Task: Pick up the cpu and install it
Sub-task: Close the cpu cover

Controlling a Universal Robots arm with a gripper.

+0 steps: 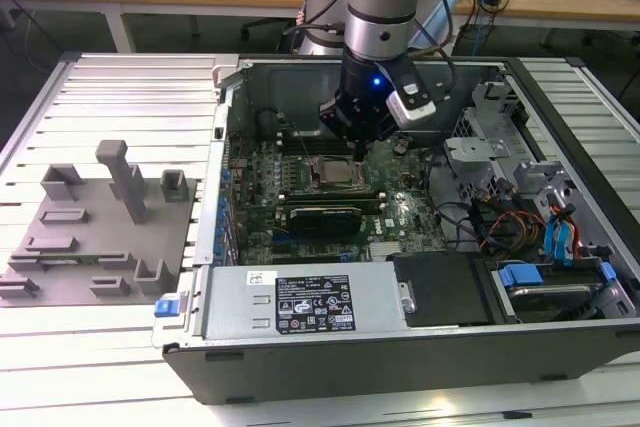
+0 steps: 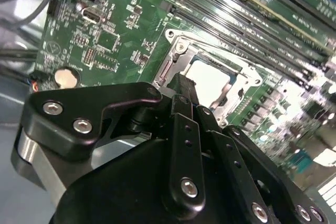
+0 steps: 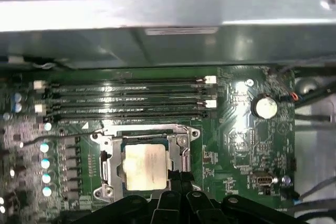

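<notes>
The cpu (image 1: 333,173), a small square chip with a silvery top, lies flat in the motherboard socket (image 1: 312,179) inside the open computer case. Both wrist views show it inside the metal socket frame, as the cpu (image 2: 210,80) and the cpu (image 3: 145,166). My gripper (image 1: 355,147) hangs just above the socket's edge, on the exterior view's right of the chip. In both wrist views the black fingers (image 2: 181,98) come together at the gripper (image 3: 181,179) tip, shut with nothing between them, right beside the chip.
A grey plastic tray (image 1: 90,237) with raised holders lies on the slatted table at the exterior view's left. Memory slots (image 3: 126,98) run beside the socket. Drive cages and cables (image 1: 520,217) fill the case's right side, and the power supply (image 1: 300,302) sits in front.
</notes>
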